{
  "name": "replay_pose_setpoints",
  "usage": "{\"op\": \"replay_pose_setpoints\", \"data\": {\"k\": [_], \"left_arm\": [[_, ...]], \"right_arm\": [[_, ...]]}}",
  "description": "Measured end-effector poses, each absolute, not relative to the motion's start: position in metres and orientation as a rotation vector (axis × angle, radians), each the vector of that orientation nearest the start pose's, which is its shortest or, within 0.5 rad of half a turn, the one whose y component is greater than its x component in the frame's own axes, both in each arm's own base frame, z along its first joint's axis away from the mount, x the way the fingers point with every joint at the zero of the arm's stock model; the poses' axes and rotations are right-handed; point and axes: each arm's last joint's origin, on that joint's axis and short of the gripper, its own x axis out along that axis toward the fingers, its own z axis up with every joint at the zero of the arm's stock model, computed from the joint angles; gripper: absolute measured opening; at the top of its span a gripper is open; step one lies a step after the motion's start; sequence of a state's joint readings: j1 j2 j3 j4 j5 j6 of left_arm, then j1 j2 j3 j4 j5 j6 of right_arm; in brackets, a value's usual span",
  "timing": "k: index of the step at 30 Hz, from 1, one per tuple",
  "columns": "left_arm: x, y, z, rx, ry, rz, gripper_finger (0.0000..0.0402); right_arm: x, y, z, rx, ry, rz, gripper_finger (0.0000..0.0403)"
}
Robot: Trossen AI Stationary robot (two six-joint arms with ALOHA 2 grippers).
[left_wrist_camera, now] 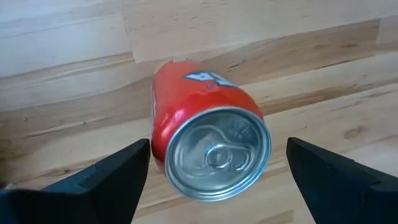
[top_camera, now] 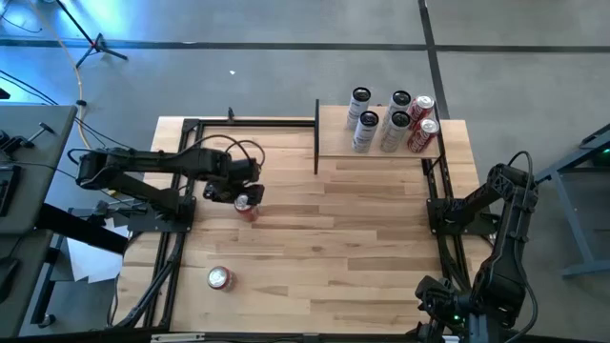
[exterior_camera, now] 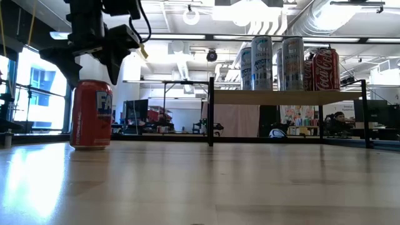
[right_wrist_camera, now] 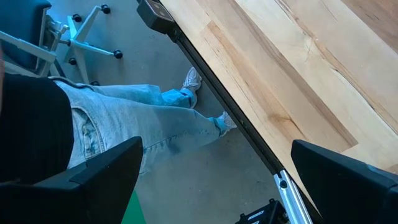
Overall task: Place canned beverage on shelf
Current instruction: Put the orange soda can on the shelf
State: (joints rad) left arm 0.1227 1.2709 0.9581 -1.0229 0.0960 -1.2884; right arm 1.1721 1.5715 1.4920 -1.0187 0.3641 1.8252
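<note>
While the left gripper (top_camera: pixel 240 193) hangs directly over an upright red can (top_camera: pixel 247 207) with its fingers spread and nothing between them, the step in hand looks like the approach before a grasp. In the left wrist view the can's silver top (left_wrist_camera: pixel 217 153) sits between the two dark fingers (left_wrist_camera: pixel 106 180), apart from both — and in the low view the gripper (exterior_camera: pixel 109 59) sits just above the can's rim. The next move calls for a straight descent, then a squeeze around the can's sides. From the can, the shelf (top_camera: pixel 379 151) lies toward two o'clock on the table, well apart, already carrying several cans (top_camera: pixel 393 122). A second red can (top_camera: pixel 219 277) waits toward six o'clock. At the table's five o'clock corner, the right gripper (right_wrist_camera: pixel 217 180) idles — fingers wide, empty.
</note>
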Motion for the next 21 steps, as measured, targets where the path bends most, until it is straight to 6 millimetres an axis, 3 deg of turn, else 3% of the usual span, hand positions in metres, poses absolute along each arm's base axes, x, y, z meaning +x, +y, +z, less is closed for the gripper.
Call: {"op": "replay_pose_setpoints", "data": {"k": [8,21], "left_arm": [[0.215,0.031,0.237,-1.223,1.216,0.856,0.0354],[0.230,0.035,0.209,-1.135,1.357,0.888,0.0344]], "right_arm": [[0.131,0.284,0.323,0.866,1.075,-0.199,0.0399],[0.131,0.284,0.323,0.865,1.075,-0.199,0.0399]]}}
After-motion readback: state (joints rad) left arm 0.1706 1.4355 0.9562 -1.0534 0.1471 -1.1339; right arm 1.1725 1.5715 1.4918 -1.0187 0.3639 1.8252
